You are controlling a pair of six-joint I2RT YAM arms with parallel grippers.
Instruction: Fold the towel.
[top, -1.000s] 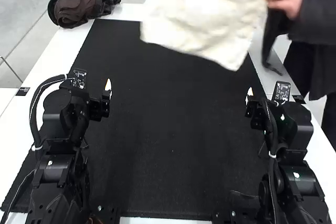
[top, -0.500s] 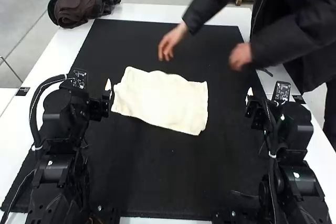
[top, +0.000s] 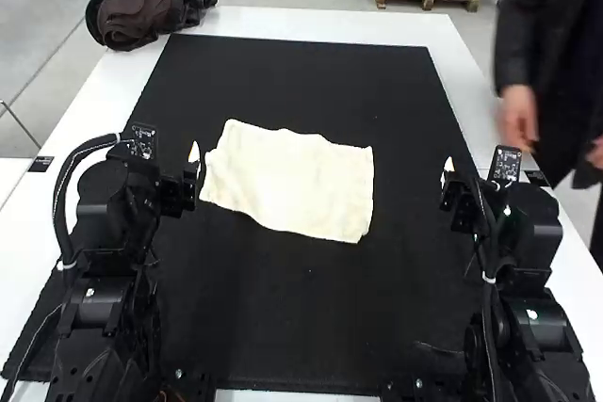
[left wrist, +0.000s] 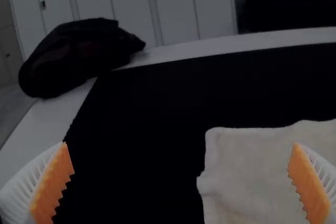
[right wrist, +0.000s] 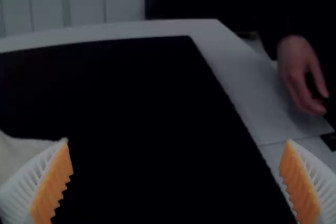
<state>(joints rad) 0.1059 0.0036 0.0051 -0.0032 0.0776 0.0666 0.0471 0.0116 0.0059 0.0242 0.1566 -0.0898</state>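
Both my left gripper (left wrist: 180, 144) and my right gripper (right wrist: 178, 141) have their fingers spread wide and hold nothing, ready, I judge, to take a cloth edge each. They flank the black mat (top: 311, 317), which probably keeps the cloth from sliding. Between them, nearer my left, the towel (top: 292, 184) lies spread and slightly rumpled, its left end uneven; so my right side likely has farther to reach before the first fold. Far left, a dark bundle (top: 146, 2) sits at the table's (top: 320, 21) corner, presumably set aside from the work.

White table (top: 311, 24), black mat (top: 301, 327), dark bundle (top: 141, 7)
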